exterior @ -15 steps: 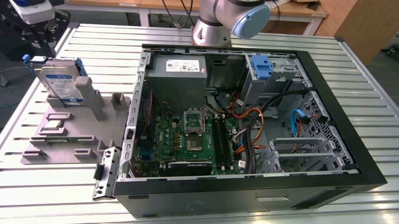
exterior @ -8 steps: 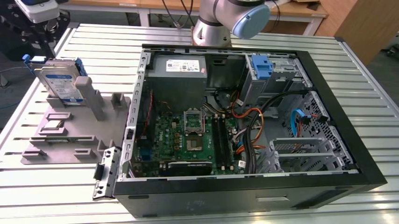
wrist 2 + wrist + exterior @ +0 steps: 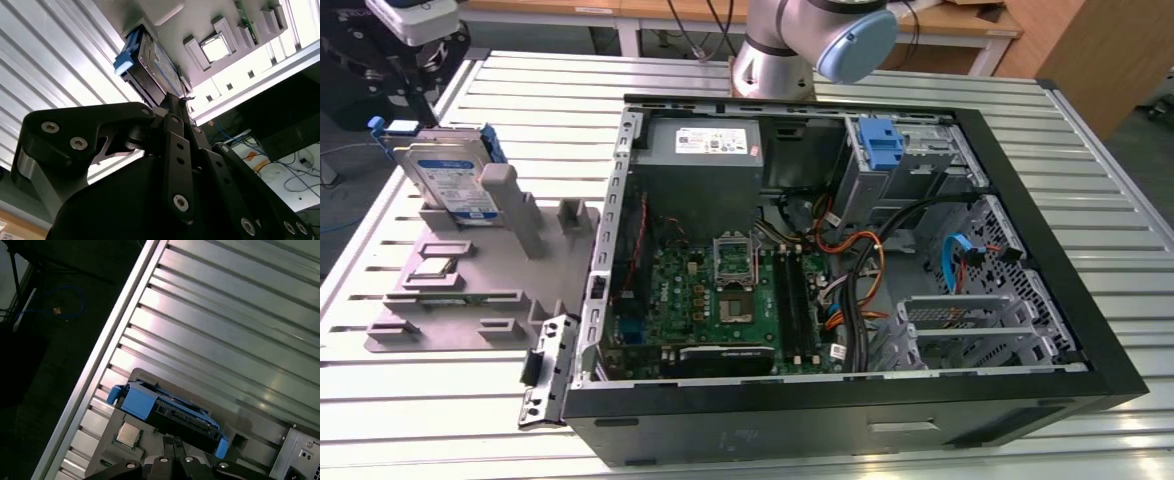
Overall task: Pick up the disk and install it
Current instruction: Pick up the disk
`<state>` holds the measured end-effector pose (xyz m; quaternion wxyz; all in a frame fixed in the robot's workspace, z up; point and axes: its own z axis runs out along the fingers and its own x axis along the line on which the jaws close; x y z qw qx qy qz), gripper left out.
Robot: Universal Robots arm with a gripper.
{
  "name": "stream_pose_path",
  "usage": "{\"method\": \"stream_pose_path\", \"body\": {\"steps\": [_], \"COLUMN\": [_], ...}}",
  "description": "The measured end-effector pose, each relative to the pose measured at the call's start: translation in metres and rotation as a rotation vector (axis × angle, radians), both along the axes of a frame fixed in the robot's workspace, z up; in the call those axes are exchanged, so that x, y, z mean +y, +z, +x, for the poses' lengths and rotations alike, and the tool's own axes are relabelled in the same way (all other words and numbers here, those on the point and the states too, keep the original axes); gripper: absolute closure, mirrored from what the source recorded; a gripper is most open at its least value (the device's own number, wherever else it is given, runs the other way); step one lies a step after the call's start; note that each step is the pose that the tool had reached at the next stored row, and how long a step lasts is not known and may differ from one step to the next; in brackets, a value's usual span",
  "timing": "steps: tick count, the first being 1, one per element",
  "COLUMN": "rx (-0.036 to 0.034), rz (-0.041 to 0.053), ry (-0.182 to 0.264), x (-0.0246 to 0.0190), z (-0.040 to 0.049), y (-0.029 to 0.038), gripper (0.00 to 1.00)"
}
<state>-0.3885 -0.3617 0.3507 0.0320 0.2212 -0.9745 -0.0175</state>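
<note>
one disk (image 3: 447,175), one grey holder (image 3: 494,275), one open computer case (image 3: 1118,372), one power supply box (image 3: 707,148), one bare blue bracket (image 3: 881,142), one robot arm (image 3: 781,50), one processor chip (image 3: 127,435) on the holder.

We see the table (image 3: 400,420) as ribbed bare metal with a brushed sheen that glares in both wrist views. The disk (image 3: 447,172) has a silvery metal body, a smooth, slightly glossy label and blue plastic rails. The stand (image 3: 507,275) that bears it looks like matt grey plastic. The computer case (image 3: 761,430) is matt black outside and dull grey sheet metal within. In the second wrist view the pincer (image 3: 178,102) is matt black with bright metal screw heads.
</note>
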Motion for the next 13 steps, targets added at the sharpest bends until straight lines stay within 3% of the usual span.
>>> {"method": "stream_pose_path", "body": {"steps": [13], "rx": [-0.006], "rz": [0.0061], "ry": [0.199], "x": [0.0], "z": [0.0], "y": [-0.0009], "gripper": [0.9]}}
